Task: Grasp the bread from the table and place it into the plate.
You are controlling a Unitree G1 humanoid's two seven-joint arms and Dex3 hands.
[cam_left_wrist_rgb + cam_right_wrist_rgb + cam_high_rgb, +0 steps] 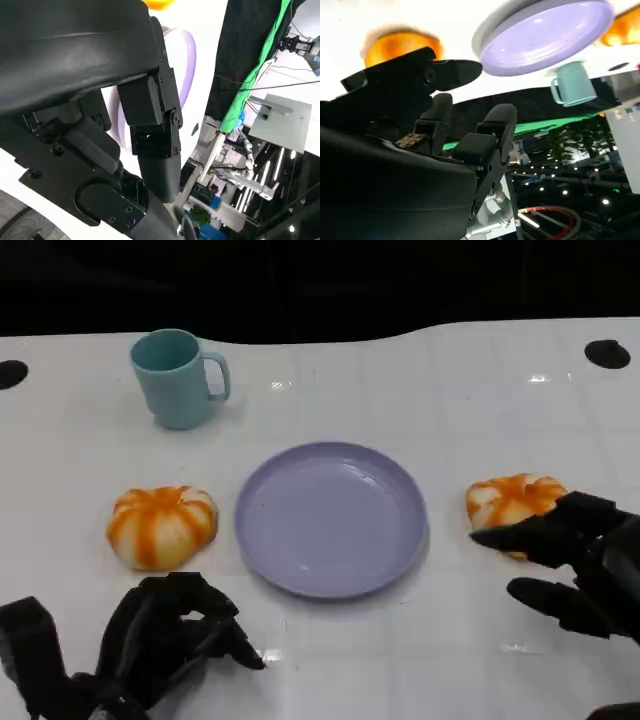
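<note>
head view: the lavender plate (332, 518) sits bare at mid-bench, so nothing is placed yet. one orange-striped bread (162, 526) lies at the plate's nine o'clock, a second bread (512, 502) at its three o'clock. the right hand (575, 565) reaches toward that second bread, fingers (520, 537) spread and one tip at its near edge, holding nothing; the grasp, lift and placing all look to be ahead. the left hand (165, 640) rests at seven o'clock, fingers curled in on nothing. a teal mug (177, 377) stands at eleven o'clock, well apart from either route. open white bench (450, 390) lies between each bread and the plate's low rim; the far bench edge runs at twelve o'clock.

left wrist view: the left hand's black shell looms large, with a slice of the plate rim beyond it and a sliver of orange bread.

right wrist view: the right hand's fingers stand apart before the bread, with the plate and mug beyond.
</note>
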